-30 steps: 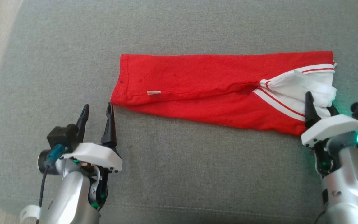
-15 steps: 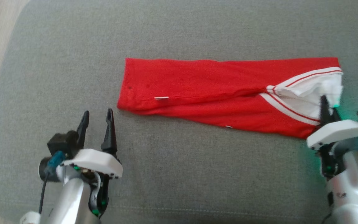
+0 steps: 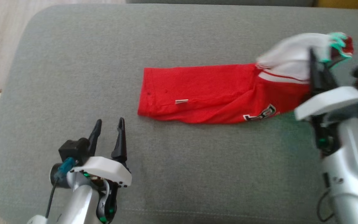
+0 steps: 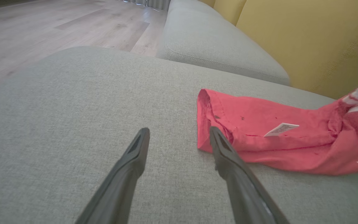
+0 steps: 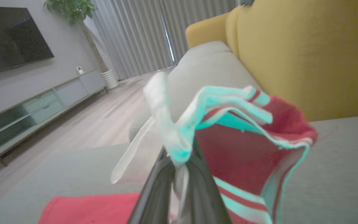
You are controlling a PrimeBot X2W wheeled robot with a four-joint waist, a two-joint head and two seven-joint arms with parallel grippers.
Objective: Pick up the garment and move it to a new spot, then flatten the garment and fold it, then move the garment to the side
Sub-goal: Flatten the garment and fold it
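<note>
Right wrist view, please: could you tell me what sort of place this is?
Probably a home living room: a grey sofa with a yellow backrest, a TV above a low cabinet, and curtains.

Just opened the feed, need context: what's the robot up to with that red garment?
The right gripper is shut on the white-trimmed end of the red garment, holding that end up off the grey cushion while the rest lies on it. The left gripper is open, low over the cushion near the garment's other end, not gripping anything.
</note>
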